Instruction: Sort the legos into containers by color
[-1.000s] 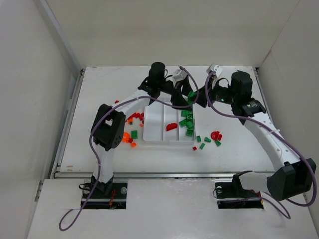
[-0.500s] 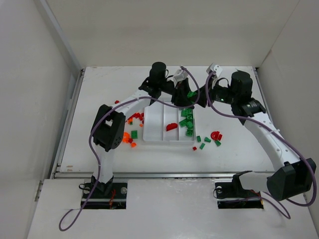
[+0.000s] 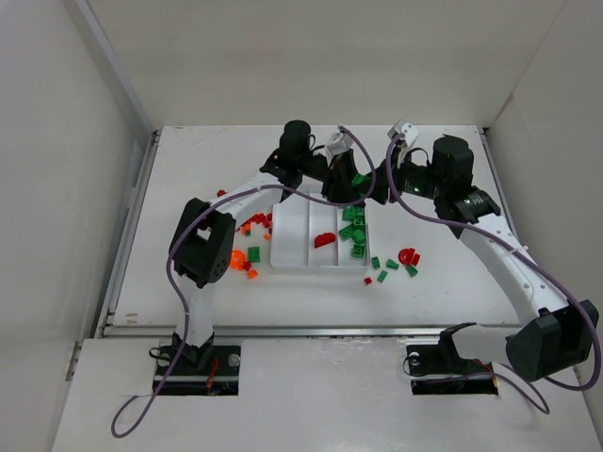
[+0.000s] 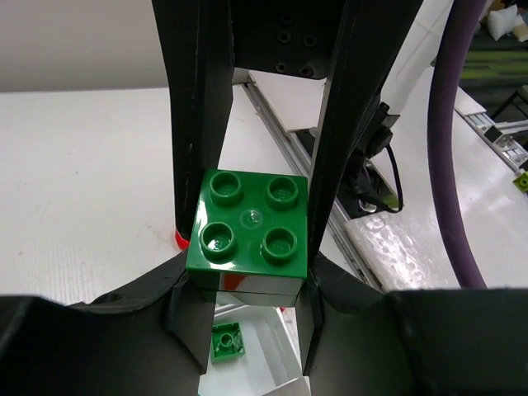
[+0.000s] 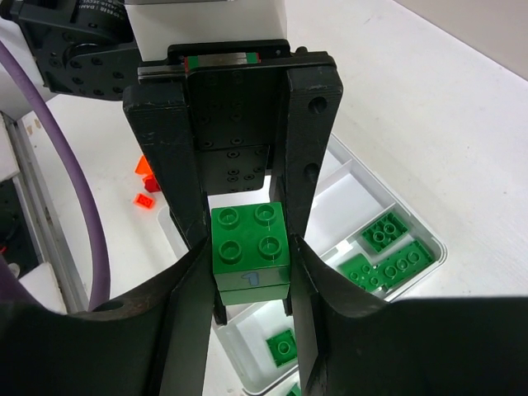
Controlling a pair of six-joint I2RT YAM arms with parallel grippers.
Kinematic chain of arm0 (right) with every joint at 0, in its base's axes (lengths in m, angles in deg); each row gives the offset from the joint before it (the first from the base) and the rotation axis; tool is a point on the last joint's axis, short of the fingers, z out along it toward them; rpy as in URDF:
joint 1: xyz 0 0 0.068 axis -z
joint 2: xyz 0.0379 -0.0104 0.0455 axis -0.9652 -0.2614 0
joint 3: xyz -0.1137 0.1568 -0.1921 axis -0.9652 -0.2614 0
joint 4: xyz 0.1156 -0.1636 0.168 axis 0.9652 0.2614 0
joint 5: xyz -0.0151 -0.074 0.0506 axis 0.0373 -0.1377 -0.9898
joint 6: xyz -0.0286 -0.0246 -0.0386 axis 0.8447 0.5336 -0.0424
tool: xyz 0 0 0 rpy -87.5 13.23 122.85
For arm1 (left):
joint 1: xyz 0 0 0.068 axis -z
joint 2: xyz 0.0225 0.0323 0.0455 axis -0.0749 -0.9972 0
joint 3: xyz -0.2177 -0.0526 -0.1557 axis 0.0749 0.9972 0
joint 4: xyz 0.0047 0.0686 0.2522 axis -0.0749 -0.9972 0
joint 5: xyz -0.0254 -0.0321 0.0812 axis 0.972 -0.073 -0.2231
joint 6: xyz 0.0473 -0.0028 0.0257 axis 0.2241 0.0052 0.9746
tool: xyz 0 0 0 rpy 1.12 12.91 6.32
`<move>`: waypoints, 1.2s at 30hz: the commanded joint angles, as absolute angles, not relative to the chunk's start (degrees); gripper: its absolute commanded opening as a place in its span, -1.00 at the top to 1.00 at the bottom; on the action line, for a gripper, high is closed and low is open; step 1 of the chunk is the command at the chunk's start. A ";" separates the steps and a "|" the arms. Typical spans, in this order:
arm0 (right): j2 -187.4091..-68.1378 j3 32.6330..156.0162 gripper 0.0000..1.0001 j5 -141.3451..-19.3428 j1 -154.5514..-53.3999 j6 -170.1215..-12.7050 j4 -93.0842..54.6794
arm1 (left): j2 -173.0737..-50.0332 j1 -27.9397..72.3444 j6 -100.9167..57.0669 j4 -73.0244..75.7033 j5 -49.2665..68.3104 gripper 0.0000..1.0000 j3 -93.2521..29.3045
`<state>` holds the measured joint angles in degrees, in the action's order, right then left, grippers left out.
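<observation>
Top external view, loose legos (image 3: pixel 392 265) near right of tray (image 3: pixel 287 247), greens in its right compartment (image 3: pixel 349 261), green brick (image 3: pixel 361 179) held at tray's far right end; wrist views alone show left gripper (image 4: pixel 247 307) and right gripper (image 5: pixel 250 285) both pinching it.

Left hand (image 4: pixel 250 285) clamped on green brick (image 4: pixel 247 235); small green lego (image 4: pixel 227 341) in white tray (image 4: pixel 272 351) below.
</observation>
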<state>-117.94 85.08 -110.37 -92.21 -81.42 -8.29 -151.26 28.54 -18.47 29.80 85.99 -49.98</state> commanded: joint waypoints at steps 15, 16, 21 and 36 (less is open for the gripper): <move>-113.23 90.50 1.00 -99.07 -91.20 -83.90 -14.96 | -148.65 25.67 -19.57 29.29 84.76 1.00 -46.82; -113.23 90.50 1.00 -99.07 -91.20 -83.90 -14.96 | -148.65 25.67 -19.57 29.29 84.76 1.00 -46.82; -113.23 91.64 1.00 -97.67 -91.20 -83.90 -15.49 | -148.65 25.67 -19.57 29.29 84.76 1.00 -46.82; -114.62 86.38 1.00 -89.85 -91.20 -85.65 -15.49 | -148.12 24.01 -20.98 29.29 80.81 1.00 -46.20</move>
<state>-113.10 88.93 -93.98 -91.06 -84.41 -13.78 -150.64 24.76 -19.80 28.12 82.03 -46.68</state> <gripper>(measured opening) 0.427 0.330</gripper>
